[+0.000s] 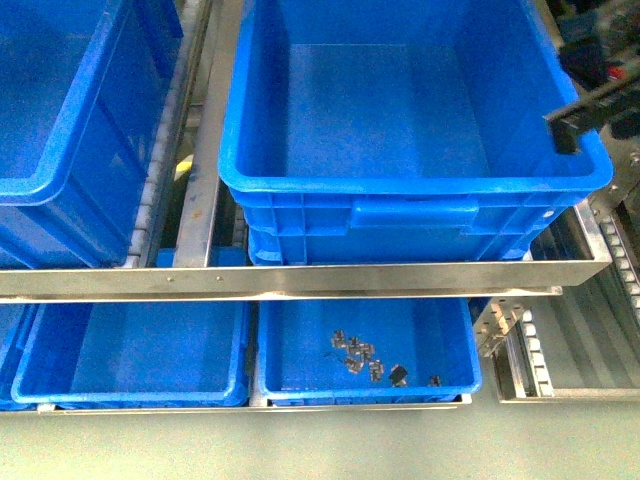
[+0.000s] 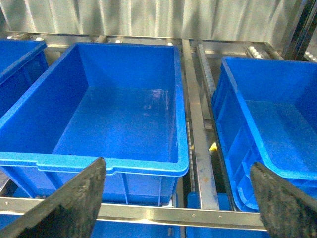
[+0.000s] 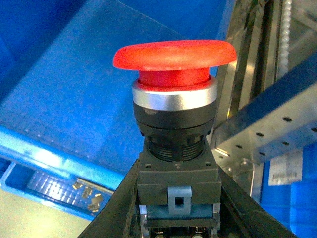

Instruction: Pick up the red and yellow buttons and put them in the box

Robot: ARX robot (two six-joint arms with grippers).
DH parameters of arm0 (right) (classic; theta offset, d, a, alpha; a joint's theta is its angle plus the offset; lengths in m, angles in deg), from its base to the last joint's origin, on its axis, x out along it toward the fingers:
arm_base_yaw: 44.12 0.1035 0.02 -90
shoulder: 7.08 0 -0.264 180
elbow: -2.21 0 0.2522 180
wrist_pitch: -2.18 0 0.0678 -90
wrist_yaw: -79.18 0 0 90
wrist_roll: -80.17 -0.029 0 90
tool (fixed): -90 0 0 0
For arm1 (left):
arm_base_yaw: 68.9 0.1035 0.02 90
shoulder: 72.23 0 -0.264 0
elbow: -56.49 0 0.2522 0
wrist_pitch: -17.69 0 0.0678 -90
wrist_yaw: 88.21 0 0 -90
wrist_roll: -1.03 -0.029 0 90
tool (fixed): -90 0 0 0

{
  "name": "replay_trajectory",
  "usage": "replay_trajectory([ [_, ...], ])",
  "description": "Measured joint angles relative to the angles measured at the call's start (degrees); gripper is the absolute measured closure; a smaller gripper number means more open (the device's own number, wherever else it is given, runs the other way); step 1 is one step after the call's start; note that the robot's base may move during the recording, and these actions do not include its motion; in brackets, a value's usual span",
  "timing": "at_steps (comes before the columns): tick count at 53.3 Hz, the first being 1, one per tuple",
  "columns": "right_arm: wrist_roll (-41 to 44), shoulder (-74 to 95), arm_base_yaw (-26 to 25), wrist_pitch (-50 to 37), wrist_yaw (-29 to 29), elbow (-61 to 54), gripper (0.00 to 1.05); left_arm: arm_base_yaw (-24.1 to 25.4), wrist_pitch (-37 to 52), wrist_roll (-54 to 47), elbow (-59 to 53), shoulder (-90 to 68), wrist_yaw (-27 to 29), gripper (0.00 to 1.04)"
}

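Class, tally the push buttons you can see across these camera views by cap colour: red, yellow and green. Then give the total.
Red: 1, the red button gripped in the right tool
Yellow: 0
Green: 0
Total: 1

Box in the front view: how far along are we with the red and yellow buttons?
Nothing is delivered yet: the box shows a bare floor where visible. In hand: the right end effector is shut on a red button, near the box's right rim. The left end effector is open and empty. Left: release this one inside; no other buttons show.
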Motion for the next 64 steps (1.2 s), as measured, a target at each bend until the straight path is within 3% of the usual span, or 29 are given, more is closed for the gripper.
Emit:
replay_trajectory([
  [9,-0.11,18.51,2.89,2.60,1.03,19.15,0.77,0.00,0.00,-0.11,0.00,0.00,0.00,0.08],
  [20,-0.90,43.10,5.57,14.97,4.59,50.16,0.77,0.00,0.00,-0.11,0.00,0.00,0.00,0.08],
  [41,-4.37,75.43,3.98,42.32,11.93,101.63,0.77,0.00,0.00,-0.09,0.00,0.00,0.00,0.08],
  [54,-4.96,86.49,2.73,51.58,12.44,118.53,0.77,0.00,0.00,-0.11,0.00,0.00,0.00,0.08],
  [64,-5.07,89.22,2.54,54.62,10.71,124.96,0.52,0.00,0.00,-0.11,0.00,0.00,0.00,0.08],
])
